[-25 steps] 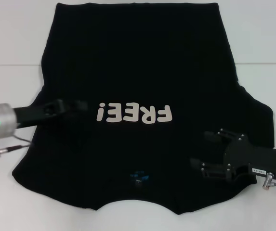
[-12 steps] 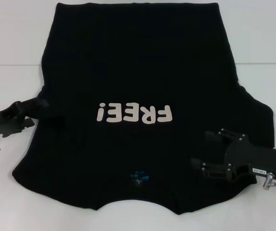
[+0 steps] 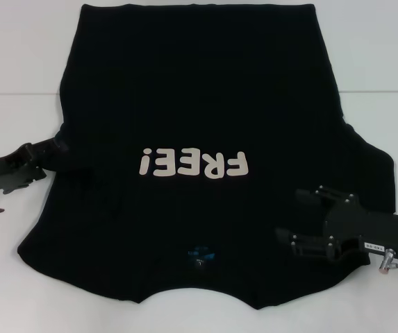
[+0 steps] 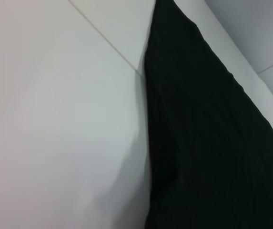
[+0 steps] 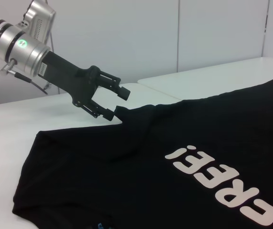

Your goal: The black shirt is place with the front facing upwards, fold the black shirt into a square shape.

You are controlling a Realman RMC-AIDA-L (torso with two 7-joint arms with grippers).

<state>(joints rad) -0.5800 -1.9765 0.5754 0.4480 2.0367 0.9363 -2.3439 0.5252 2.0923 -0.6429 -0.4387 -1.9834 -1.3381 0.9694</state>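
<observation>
black shirt (image 3: 199,104) flat face-up, left end effector (image 3: 54,148) open at its sleeve edge, right end effector (image 3: 299,215) open above it

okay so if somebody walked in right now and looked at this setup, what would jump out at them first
The black shirt spread flat over the white table dominates, its off-white FREE! print upside down from the robot's side. The left gripper sits open at the shirt's left edge, at the armpit notch. The right gripper hangs open over the near right sleeve.
</observation>
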